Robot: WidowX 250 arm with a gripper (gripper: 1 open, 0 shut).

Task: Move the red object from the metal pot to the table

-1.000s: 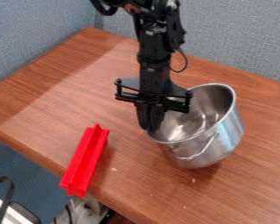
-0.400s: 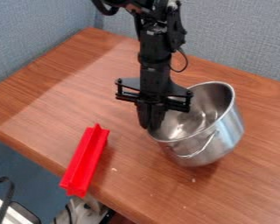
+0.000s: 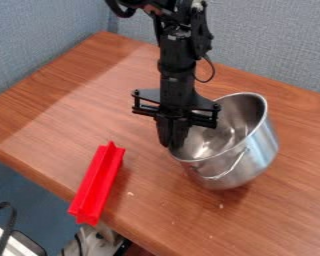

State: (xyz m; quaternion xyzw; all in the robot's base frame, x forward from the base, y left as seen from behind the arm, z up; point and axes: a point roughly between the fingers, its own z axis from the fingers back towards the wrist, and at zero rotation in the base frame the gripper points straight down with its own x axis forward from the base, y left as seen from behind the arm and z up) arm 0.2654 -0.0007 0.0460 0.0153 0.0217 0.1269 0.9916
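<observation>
Camera view: my fingers [image 3: 176,146], clenched on the rim of the shiny round steel pot [image 3: 251,150], hold it tilted; the long red plastic bar [image 3: 97,181] lies left of them on the brown wooden bench [image 3: 83,100].

This looks like a robot test corner in a lab or office room, not a home. 1 black robot arm [image 3: 176,40] reaches down from the top of the view, with loose black cable running along it, and its gripper [image 3: 175,143] points down over a brown wood-grain table [image 3: 69,95] with a darker rounded edge. Behind the gripper, past the table's far edge, stands a plain blue-grey wall or partition [image 3: 43,30]. Below and to the left of the gripper, under the table's near edge, dark cables [image 3: 9,222] lie on a blue floor, next to some white gear that is too blurred to identify.
</observation>
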